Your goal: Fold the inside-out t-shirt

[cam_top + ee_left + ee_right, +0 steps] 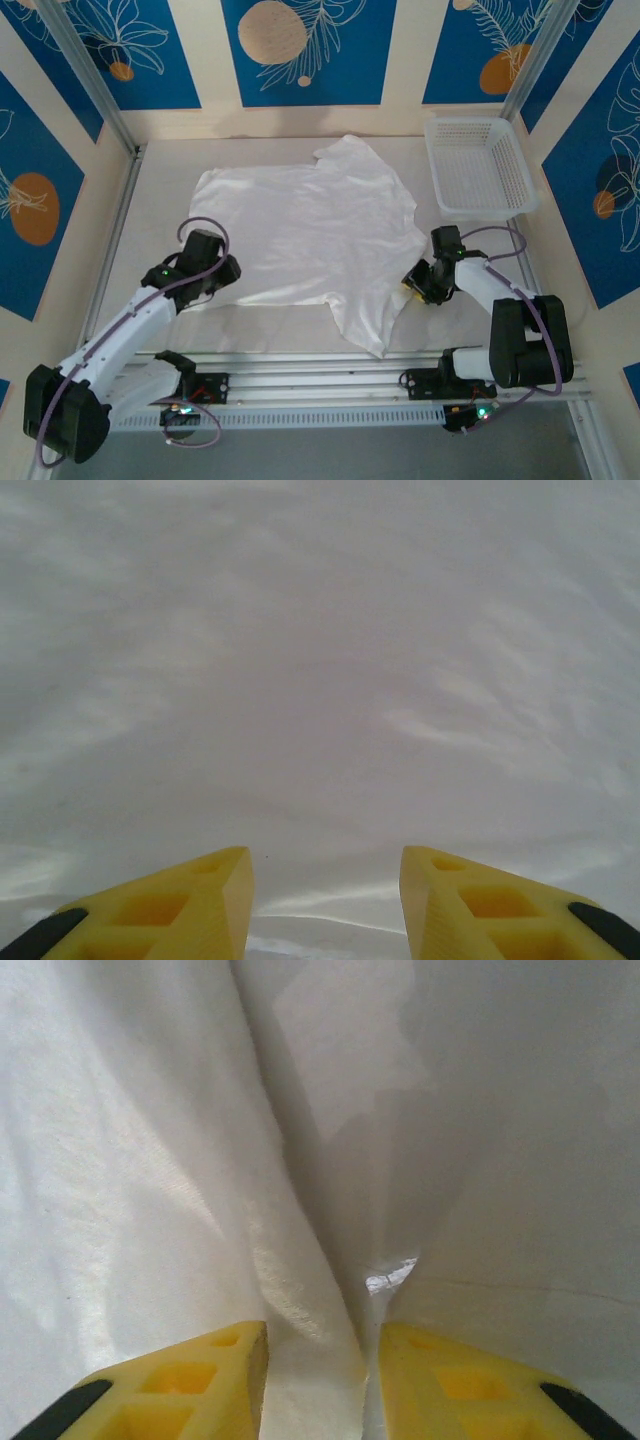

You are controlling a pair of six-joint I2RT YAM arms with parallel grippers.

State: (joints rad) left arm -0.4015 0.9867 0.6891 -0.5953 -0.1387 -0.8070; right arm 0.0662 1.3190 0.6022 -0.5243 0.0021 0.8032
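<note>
- White t-shirt (310, 230) lies spread in the middle of the table (150, 210). It's wrinkly, w/ one flap trailing twd the near edge, and not folded yet by the look of it.
- R gripper (412, 285) is at the shirt's right edge. In its wrist cam a ridge of cloth runs down btwn the yellow fingers (200, 1385) and tents up ahead, so I'd call it open around a fold of the shirt.
- L gripper (225, 272) is at the near-left hem, jaws apart, white cloth beneath, nothing clearly pinched btwn them.
- Risk: if R pulls across while L has no hold, the whole shirt drags sideways instead of folding, bc nothing anchors the other side.
- Risk: R's pinch could end up thin. Soft cotton could slip out mid-lift & drop in a heap.
- Risk: can't tell if R will get one layer or both. One layer only would peel the shirt open rather than fold it.
- Risk: L closing on flat cloth may scrape the table & miss the hem, or just bunch up more wrinkles.
- Basket (480, 210) sits near the shirt's far-right part, apart from it. A wide swing of the R arm could knock it.
</note>
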